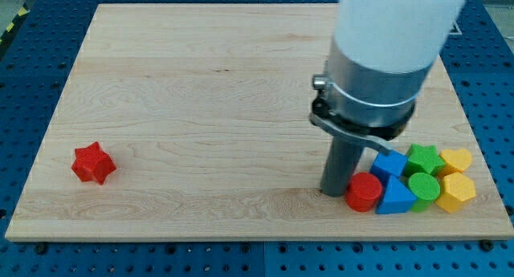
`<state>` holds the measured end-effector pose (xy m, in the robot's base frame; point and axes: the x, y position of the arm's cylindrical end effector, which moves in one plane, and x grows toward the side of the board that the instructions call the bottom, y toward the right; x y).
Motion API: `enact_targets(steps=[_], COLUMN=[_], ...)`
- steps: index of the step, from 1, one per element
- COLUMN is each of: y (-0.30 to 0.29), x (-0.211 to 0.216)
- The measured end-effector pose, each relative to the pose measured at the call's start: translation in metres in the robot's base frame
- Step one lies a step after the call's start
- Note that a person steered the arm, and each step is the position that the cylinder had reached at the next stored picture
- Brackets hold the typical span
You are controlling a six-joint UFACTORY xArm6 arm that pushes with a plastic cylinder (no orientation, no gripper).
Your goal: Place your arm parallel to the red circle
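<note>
Red circle [364, 190] sits near the view's bottom, right of centre on the wooden board [201, 108], at the left end of a tight cluster of blocks. My tip [332, 192] rests on the board just beside it on the view's left, so close that I cannot tell whether they touch. I carry no fingers at all (only a straight dark rod under a grey and white housing), so nothing is gripped.

Along the cluster's front row, going to the view's right from the red circle: a blue triangle [396, 198], a green circle [423, 186] and a yellow hexagon [454, 192], each pressed against its neighbour. Behind them lies a second row: a blue block [390, 163] whose shape is partly hidden by the rod's housing, a green star [424, 158] and a yellow heart [457, 159].

That makes seven blocks in the cluster: one red, two blue, two green, two yellow. Well apart, by the board's left edge, lies a single red star [93, 163], the eighth block.
</note>
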<state>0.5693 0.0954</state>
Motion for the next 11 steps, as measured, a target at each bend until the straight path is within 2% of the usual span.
enact_targets(steps=[1, 3, 4, 5, 7, 11], y=[0.000, -0.016, -0.015, -0.012, 0.077, 0.042], x=[0.000, -0.055, -0.104, -0.115, -0.118, -0.112])
